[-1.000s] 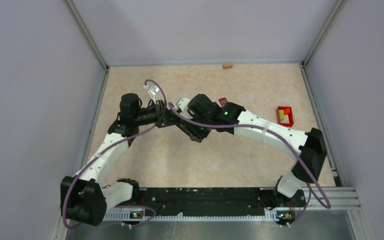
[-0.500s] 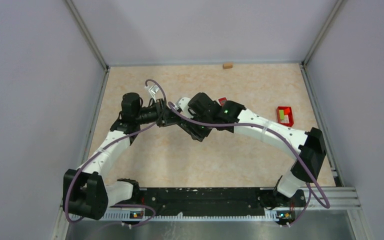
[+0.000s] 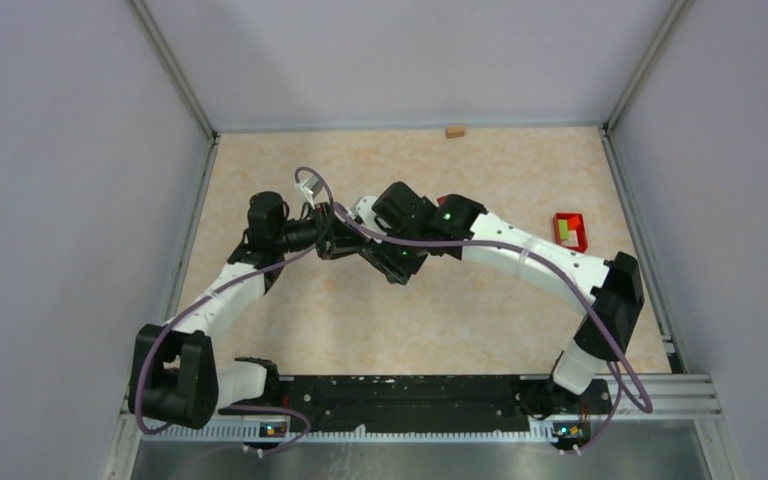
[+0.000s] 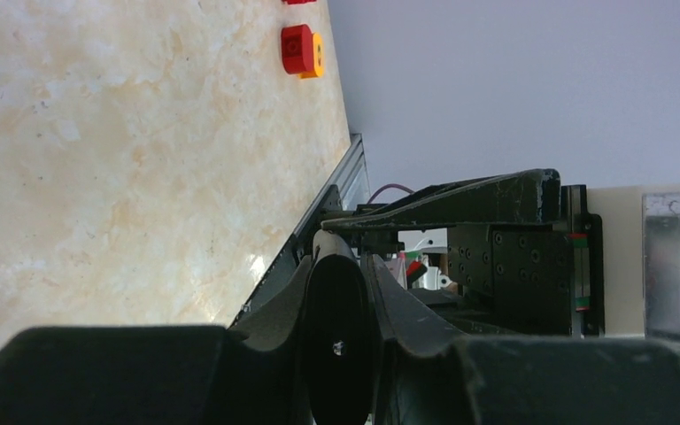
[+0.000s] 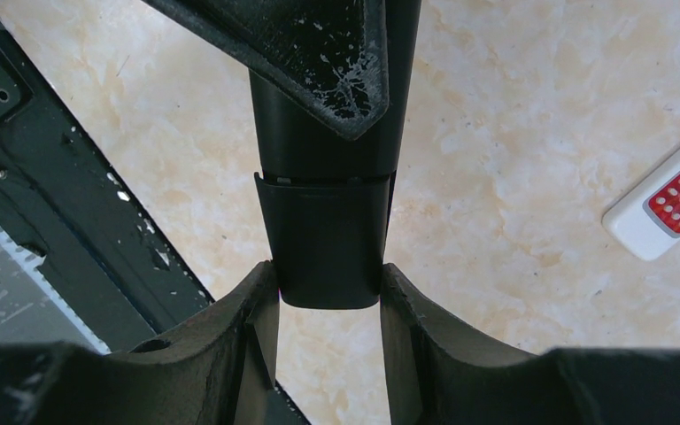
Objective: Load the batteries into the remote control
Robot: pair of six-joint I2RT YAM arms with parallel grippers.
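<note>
My left claw and right claw both clamp the slim black plastic remote control. Opening its battery cover seems next, needing a straight pull.

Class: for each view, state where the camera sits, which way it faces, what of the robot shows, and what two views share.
Top external: above and behind the bases, looking down on the table; left arm and right arm whole.
Left wrist: on the left arm, looking along the table toward a red-and-orange block; left gripper shows.
Right wrist: on the right arm, looking down at the table; right gripper shows.
Shared: both wrist views show the black remote, clamped.
</note>
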